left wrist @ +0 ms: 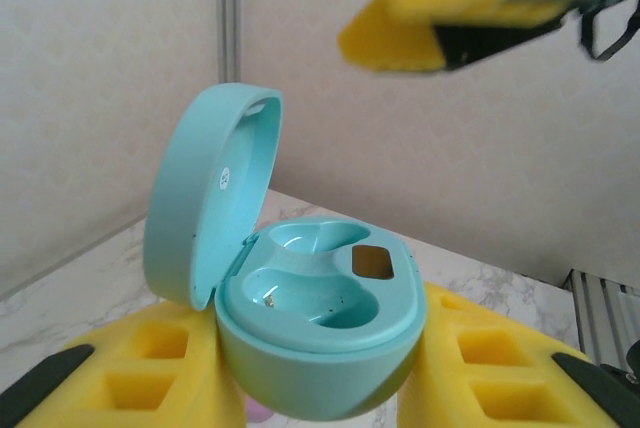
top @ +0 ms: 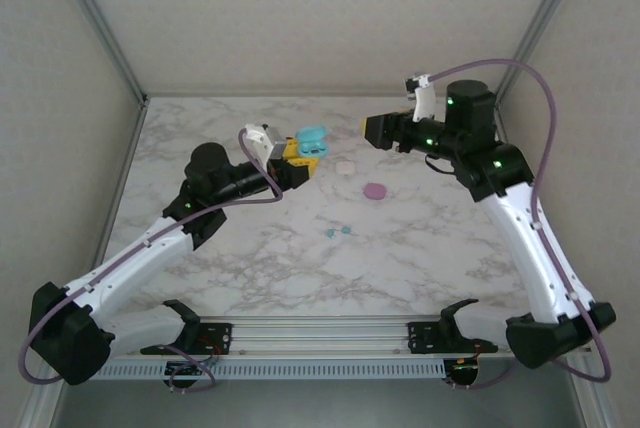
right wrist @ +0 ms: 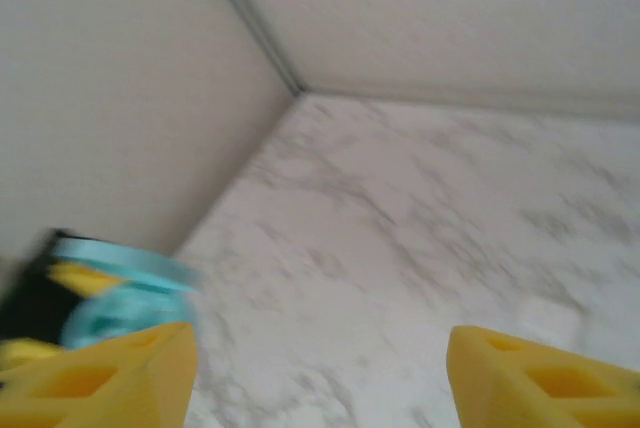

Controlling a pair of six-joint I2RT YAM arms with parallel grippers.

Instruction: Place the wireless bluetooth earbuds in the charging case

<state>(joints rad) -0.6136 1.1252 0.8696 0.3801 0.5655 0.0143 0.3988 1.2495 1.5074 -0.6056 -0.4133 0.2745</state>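
My left gripper [top: 303, 151] is shut on the teal charging case [top: 312, 139], held above the table at the back middle. In the left wrist view the case [left wrist: 320, 308] sits between the yellow fingers [left wrist: 150, 368] with its lid [left wrist: 205, 198] flipped up and both wells empty. Two tiny teal earbuds [top: 338, 232] lie on the marble near the table's middle. My right gripper [top: 368, 128] hovers just right of the case, open with nothing between its fingers [right wrist: 100, 378]. The case shows blurred at the left of the right wrist view [right wrist: 125, 293].
A whitish rounded case [top: 346, 167] and a pink rounded case [top: 375, 191] lie on the marble table [top: 450, 238] between the two grippers. Cage walls and corner posts [top: 100, 18] enclose the back and sides.
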